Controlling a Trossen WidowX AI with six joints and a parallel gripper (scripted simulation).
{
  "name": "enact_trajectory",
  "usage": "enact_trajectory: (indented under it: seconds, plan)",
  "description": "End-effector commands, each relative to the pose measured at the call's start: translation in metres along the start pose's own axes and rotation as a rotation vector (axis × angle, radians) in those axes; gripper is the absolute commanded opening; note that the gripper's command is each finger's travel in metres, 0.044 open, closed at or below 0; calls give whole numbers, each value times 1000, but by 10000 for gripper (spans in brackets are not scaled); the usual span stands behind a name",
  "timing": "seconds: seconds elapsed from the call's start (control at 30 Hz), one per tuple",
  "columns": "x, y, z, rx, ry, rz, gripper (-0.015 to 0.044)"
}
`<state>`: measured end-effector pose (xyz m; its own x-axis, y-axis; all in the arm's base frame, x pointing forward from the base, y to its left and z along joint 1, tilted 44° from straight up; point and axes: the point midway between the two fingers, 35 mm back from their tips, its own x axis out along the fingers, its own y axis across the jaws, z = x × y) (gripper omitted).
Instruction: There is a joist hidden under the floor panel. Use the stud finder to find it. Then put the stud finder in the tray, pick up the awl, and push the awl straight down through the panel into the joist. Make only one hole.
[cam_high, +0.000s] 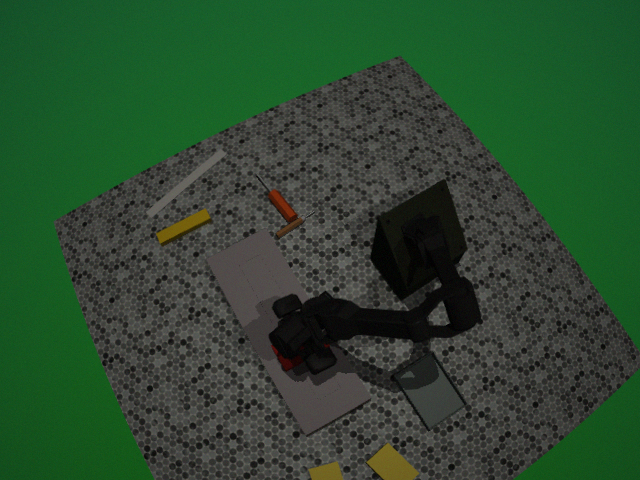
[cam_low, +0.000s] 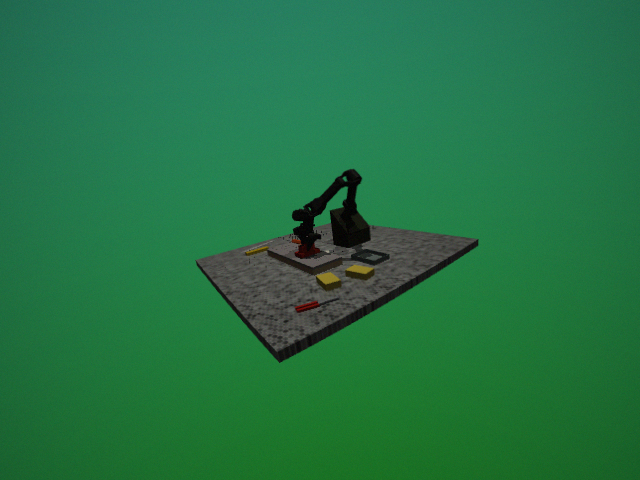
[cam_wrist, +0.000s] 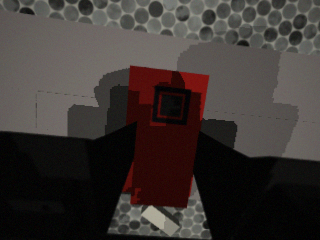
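1. The gripper (cam_wrist: 162, 165) is pinched on the red stud finder (cam_wrist: 167, 135), its two dark fingers pressing the long sides of the flat red body.
2. The stud finder lies flat over the pale grey floor panel (cam_high: 248, 268), toward the panel's end nearer the tray (cam_high: 431, 390). A dark square window shows near its far end in the wrist view.
3. The awl (cam_high: 281, 204), with an orange handle, lies on the table beyond the panel's far end, well apart from the gripper, next to a thin brown tool (cam_high: 289, 227).
4. The table (cam_high: 361, 144) is covered in small grey and black dots; the backdrop is plain green.
5. A yellow bar (cam_high: 183, 226), a white strip (cam_high: 186, 181), two yellow blocks (cam_low: 328, 280) and a red screwdriver (cam_low: 307, 306) also lie about.
6. The top view hides most of the stud finder under the wrist. In the exterior view everything is small, and a faint dashed line on the panel is hard to make out.
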<state>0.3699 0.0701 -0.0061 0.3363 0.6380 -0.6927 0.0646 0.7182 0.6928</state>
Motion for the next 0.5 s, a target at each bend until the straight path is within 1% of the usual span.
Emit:
enact_trajectory:
  seconds: [0.0,0.47]
  plan:
    - [0,-16,-1,1,1,-1,0]
    - [0,-61,-1,1,1,-3,0]
